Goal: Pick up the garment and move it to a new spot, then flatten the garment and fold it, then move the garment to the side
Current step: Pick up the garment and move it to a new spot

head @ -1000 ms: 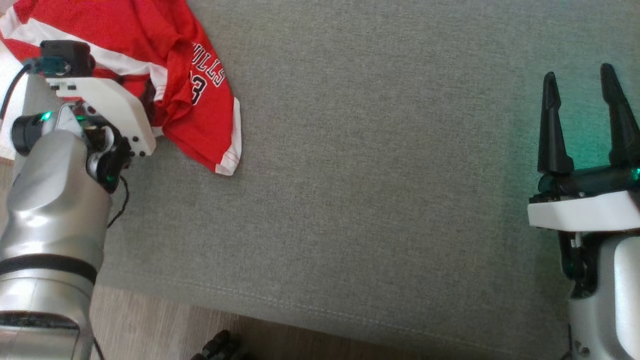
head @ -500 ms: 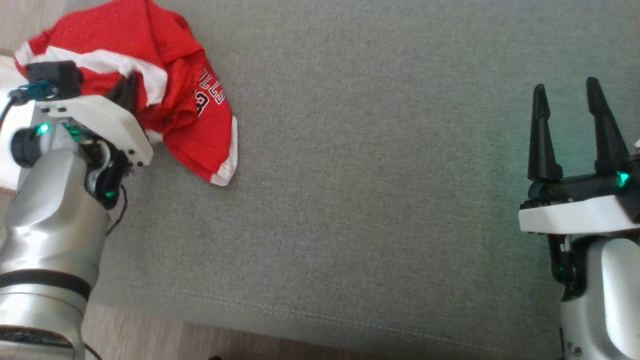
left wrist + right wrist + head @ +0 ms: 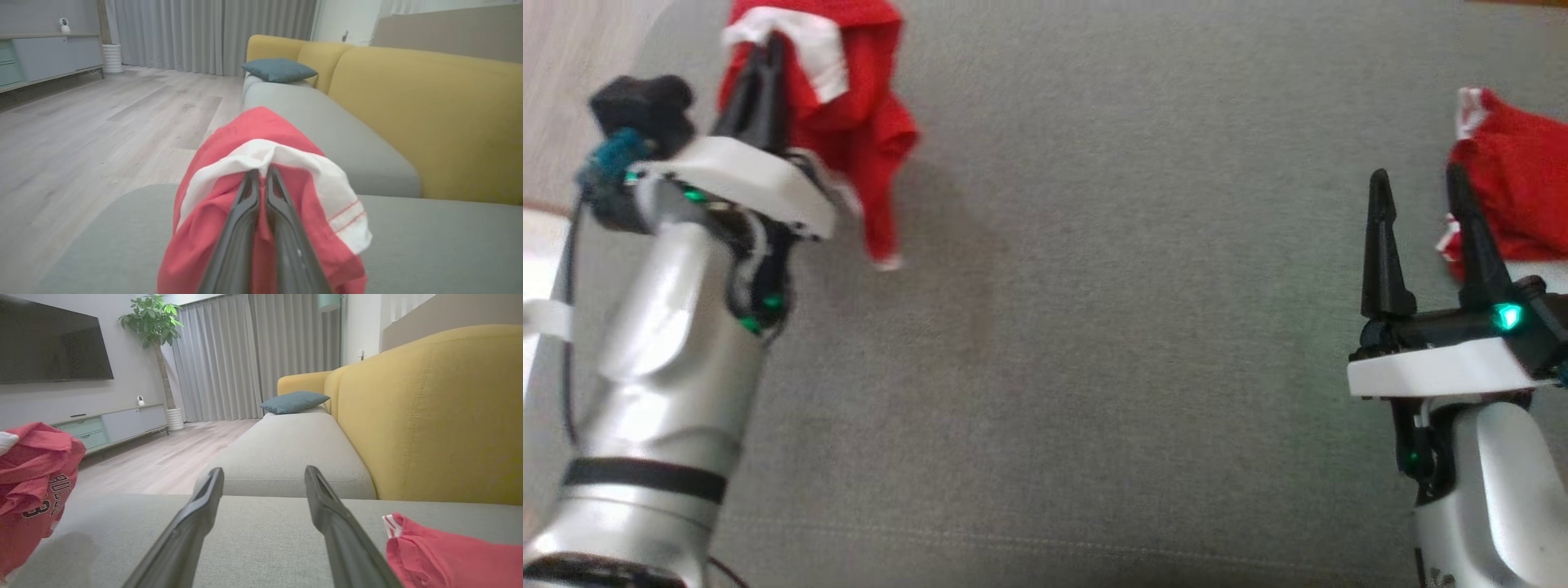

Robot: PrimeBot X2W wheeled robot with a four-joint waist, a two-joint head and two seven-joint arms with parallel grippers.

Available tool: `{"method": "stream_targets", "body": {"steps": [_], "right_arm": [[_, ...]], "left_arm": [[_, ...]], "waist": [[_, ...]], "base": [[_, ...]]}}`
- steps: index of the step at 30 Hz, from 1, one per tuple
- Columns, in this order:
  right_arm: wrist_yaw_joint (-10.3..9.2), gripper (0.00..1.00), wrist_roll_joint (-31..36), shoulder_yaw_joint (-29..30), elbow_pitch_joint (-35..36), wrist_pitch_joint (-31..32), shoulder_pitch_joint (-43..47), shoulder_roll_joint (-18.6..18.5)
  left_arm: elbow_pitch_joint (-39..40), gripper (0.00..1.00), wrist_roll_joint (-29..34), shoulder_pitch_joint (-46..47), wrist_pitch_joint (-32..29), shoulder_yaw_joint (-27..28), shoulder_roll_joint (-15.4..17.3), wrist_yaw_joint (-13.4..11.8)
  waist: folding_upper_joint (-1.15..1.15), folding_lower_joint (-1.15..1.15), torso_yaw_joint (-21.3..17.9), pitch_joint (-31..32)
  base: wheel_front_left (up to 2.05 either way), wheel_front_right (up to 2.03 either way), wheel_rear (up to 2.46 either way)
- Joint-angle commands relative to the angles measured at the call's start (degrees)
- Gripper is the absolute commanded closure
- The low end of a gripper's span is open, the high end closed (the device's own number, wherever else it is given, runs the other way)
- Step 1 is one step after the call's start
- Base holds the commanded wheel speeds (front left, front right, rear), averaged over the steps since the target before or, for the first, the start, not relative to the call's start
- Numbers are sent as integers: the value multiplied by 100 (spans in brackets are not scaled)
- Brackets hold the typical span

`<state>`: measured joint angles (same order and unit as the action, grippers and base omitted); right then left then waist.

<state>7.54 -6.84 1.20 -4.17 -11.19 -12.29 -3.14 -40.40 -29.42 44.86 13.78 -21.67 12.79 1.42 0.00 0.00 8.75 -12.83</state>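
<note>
A wide grey sofa seat fills the head view from edge to edge. In the right wrist view a yellow backrest rises along its right.

At the left of the head view, the silver left arm reaches up the frame. The garment, a red jersey with white trim, sits at the upper left, bunched and draped over the arm's fingertips. The left gripper is pinched tight on a fold of its white band, fingers pressed together. The cloth trails down the frame to a white-hemmed tip and seems to hang clear of the seat, a soft shadow beside it.

A second red cloth lies at the right edge, just beyond the right gripper, whose fingers stand wide apart and hold nothing.

The bare middle of the seat lies right of the jersey, between the two grippers. The jersey's long axis runs down from the left gripper's tips. The left arm alone has it; the right gripper is well apart from it.
</note>
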Motion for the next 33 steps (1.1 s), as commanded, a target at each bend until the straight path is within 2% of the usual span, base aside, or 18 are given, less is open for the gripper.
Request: {"method": "stream_targets", "body": {"steps": [1,10,16,22,27,28,29,30,33], "right_arm": [[-5,0,-52,-142,155,-54,-47,25],[-5,0,-196,-210,23,-172,-113,25],[-5,0,-260,-243,-9,-226,-153,25],[-5,0,-306,-283,-57,-276,-205,26],[-5,0,-363,-383,-118,-309,-273,26],[-5,0,-371,-404,-137,-315,-282,26],[-5,0,-376,-421,-154,-320,-289,26],[-5,0,-382,-436,-171,-325,-295,26],[-5,0,-388,-450,-231,-337,-297,26]], "left_arm": [[298,100,39,127,71,131,131,-52],[1639,100,70,-127,-75,-218,-612,-554],[2062,100,29,-289,-79,-512,-889,-872],[1749,100,235,-479,-38,-1047,-962,-1143],[959,100,553,-501,2,-1675,-981,-1143],[801,74,564,-496,6,-1774,-984,-1133],[659,29,555,-490,6,-1875,-986,-1116],[567,0,495,-489,6,-1981,-988,-1082],[454,0,283,-449,32,-2207,-989,-1074]], "waist": [[0,0,-161,155],[0,0,-632,250],[0,0,-905,153],[0,0,-1112,21],[0,0,-1262,-80],[0,0,-1285,-97],[0,0,-1302,-108],[0,0,-1318,-118],[0,0,-1331,-132]], "base": [[0,0,0],[0,0,0],[0,0,0],[0,0,0],[0,0,0],[0,0,0],[0,0,0],[0,0,0],[0,0,0]]}}
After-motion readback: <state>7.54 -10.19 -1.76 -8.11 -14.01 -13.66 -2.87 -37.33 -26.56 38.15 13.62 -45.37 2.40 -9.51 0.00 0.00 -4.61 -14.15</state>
